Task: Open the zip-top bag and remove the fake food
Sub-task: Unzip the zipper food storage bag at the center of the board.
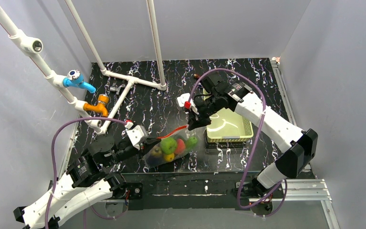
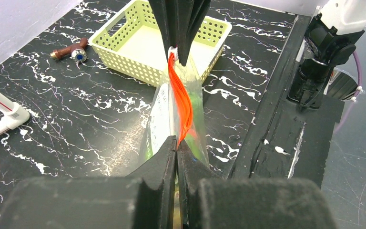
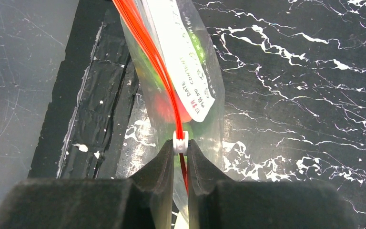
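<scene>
Black marbled table (image 1: 138, 102) fills the overhead view, closed in by pale walls (image 1: 333, 57). Near its front edge the bag (image 1: 196, 144) is stretched between both arms, orange zipper edge up. Inside it I see the fake food (image 1: 168, 145), green, red and yellow pieces bunched low. The left claw (image 1: 148, 142) grips the bag's left end and the right claw (image 1: 190, 125) its right end. A yellow-green basket (image 1: 248, 132) sits just right of the bag. Whether the bag's bottom touches the table I can't quite tell from up here.

From the left wrist, the left claw is pressed shut on the bag's top edge. The orange zipper strip (image 2: 183, 102) runs away to the right claw, which is pinched closed on the far end. Behind stands the basket, and a brown handled thing (image 2: 70, 50) lies to its left.

From the right wrist, the right claw is closed on the white slider (image 3: 180, 142) at the strip's end. A white label (image 3: 183, 67) shows on the bag's side.
</scene>
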`<action>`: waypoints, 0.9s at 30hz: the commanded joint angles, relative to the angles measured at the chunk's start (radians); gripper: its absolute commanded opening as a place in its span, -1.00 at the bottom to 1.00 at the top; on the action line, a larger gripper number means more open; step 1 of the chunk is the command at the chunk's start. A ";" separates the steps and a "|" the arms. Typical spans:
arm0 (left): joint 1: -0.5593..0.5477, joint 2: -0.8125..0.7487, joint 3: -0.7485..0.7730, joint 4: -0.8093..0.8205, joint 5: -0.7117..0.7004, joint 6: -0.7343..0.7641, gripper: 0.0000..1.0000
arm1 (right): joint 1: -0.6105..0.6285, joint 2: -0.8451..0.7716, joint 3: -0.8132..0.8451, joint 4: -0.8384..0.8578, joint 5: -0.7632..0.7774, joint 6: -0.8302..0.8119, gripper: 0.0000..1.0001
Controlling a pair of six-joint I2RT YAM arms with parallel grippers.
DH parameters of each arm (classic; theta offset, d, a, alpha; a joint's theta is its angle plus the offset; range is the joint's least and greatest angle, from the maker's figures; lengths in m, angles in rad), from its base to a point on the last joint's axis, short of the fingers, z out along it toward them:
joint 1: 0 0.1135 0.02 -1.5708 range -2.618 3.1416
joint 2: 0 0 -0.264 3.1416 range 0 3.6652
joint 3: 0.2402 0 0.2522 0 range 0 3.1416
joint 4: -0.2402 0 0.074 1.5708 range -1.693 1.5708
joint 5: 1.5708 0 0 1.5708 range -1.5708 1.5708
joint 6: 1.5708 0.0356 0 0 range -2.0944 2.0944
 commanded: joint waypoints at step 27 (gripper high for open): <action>-0.001 -0.034 0.018 -0.052 -0.032 0.018 -1.00 | -0.067 -0.050 -0.031 0.016 0.049 -0.030 -0.97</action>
